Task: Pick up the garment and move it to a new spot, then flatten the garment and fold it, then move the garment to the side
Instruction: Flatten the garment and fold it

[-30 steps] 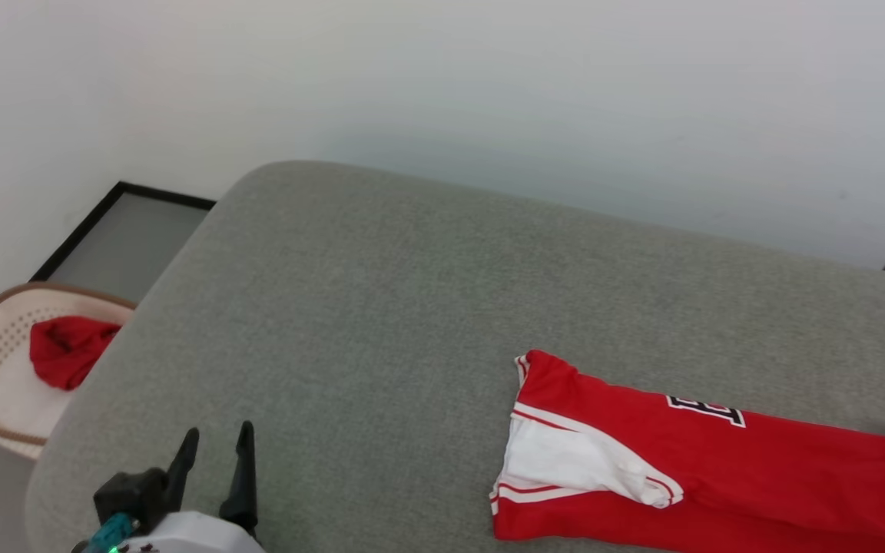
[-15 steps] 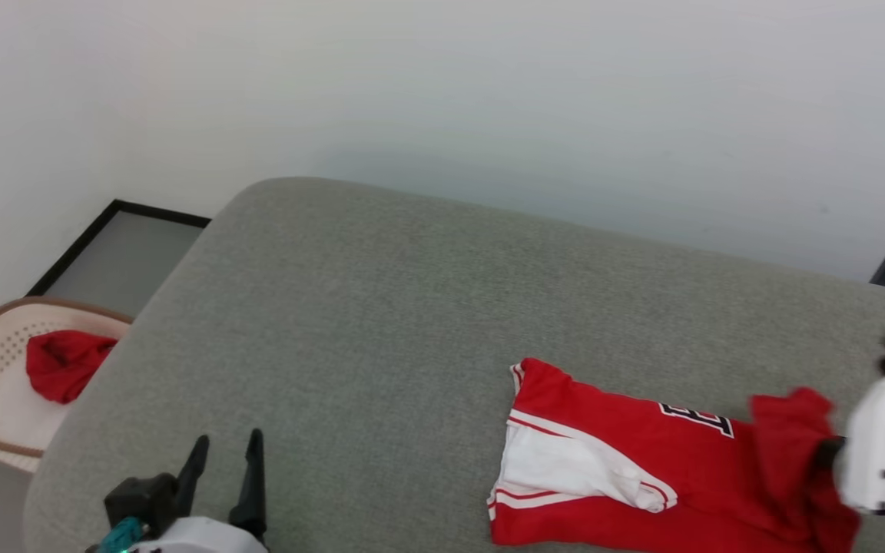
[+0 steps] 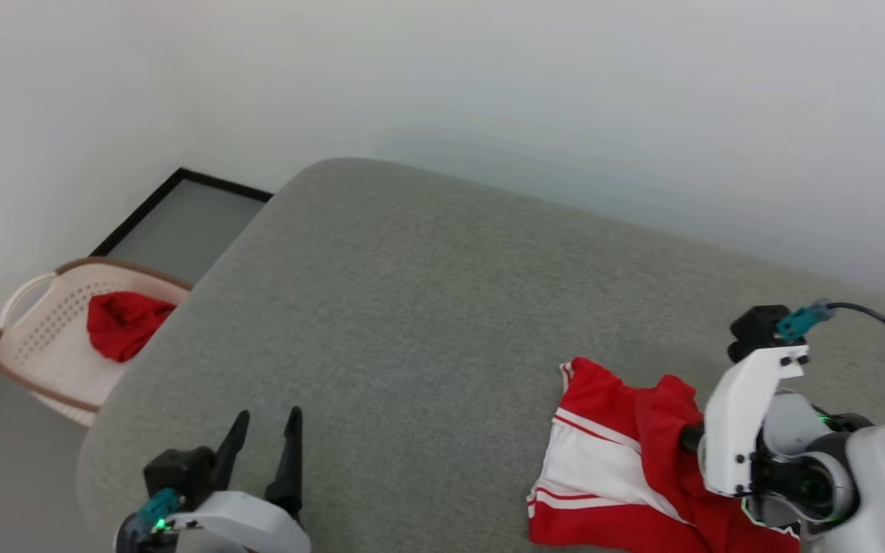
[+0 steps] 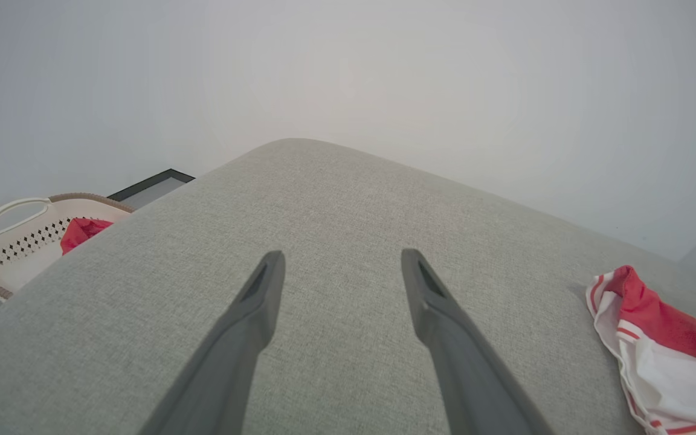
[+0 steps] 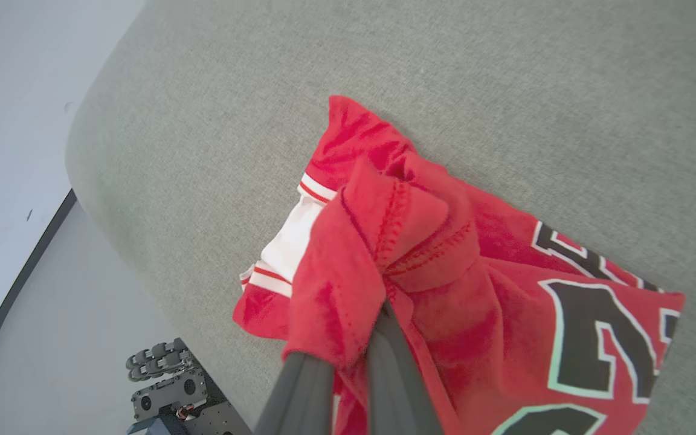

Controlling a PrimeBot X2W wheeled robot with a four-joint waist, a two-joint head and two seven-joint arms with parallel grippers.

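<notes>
Where the shirt (image 3: 604,461) lies bunched at the near right of the grey padded surface (image 3: 412,307), the right hand (image 5: 360,356) pinches a red fold of it. The left hand (image 3: 266,421), spread wide and empty, hovers well apart, with a basket (image 3: 28,338) beyond the surface's left edge.

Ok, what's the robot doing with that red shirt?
The robot's right gripper is shut on a bunched-up edge of the red Bulls jersey and holds it doubled back over the rest of the shirt, which lies on the grey cushion. Its left gripper is open and holds nothing, over a bare part of the cushion. On the floor off to the left, a laundry basket has another red cloth in it.
</notes>
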